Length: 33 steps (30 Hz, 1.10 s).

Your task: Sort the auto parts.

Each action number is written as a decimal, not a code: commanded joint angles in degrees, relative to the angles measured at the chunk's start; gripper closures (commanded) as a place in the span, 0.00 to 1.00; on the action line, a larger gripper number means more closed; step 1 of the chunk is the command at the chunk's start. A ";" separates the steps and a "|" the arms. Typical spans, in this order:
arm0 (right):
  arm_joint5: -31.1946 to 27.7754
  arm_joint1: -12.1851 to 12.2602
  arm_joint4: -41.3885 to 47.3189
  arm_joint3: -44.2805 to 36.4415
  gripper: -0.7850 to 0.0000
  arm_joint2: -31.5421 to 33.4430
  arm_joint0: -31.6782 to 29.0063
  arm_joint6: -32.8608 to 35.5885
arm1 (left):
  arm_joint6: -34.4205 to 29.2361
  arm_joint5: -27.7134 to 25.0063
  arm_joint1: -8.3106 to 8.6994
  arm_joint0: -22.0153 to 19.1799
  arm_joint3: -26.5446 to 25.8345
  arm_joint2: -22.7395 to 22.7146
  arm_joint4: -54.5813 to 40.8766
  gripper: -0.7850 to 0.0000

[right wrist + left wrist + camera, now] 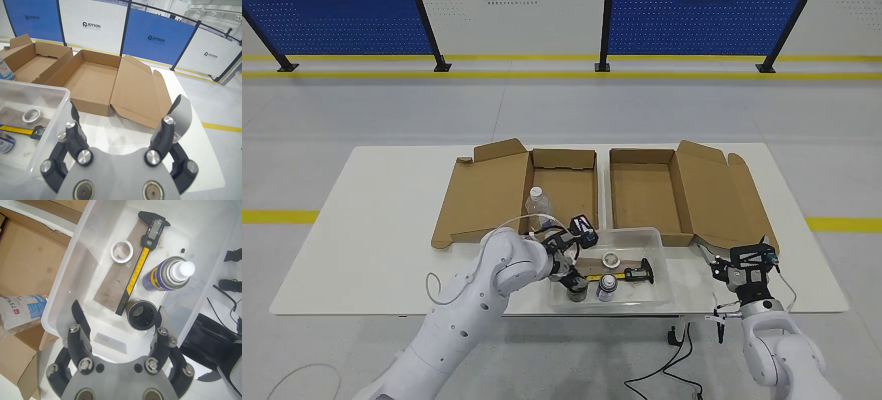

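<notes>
Black sleeve (142, 317) stands upright in the clear bin (64, 264), at the caliper's (149, 236) tip, with a can (164, 277) and silver ring (121, 252) nearby. Left claw (118, 311) hangs spread over it, one finger just beside the sleeve. Right claw (126, 103), also spread, hangs above the worktop (121, 134) beside the bin, near an open box (90, 85).

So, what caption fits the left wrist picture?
Open left pincer over a clear bin holding caliper, spray can, metal ring and black cylinder.
</notes>
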 commanded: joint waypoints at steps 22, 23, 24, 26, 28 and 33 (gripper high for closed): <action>0.00 0.00 0.00 0.00 0.00 0.00 0.00 0.00 | -3.88 -1.49 0.40 -2.26 1.58 3.84 -0.65 0.62; 0.00 0.00 0.00 0.00 0.00 0.00 0.00 0.00 | -3.92 -1.45 0.40 -2.34 1.64 3.94 -0.60 0.62; 0.00 0.00 0.00 0.00 0.00 0.00 0.00 0.00 | -4.03 -1.48 0.41 -2.45 1.86 4.19 -0.65 0.64; 0.00 0.00 0.00 0.00 0.00 0.00 0.00 0.00 | -4.04 -1.37 0.41 -2.62 2.05 4.41 -0.81 0.65; 0.00 0.00 0.00 0.00 0.00 0.00 0.00 0.00 | -4.18 -1.21 0.41 -2.81 2.47 4.79 -1.00 0.66; 0.00 0.00 0.00 0.00 0.00 0.00 0.00 0.00 | -3.98 -0.89 0.34 -3.28 3.66 5.71 -1.26 0.69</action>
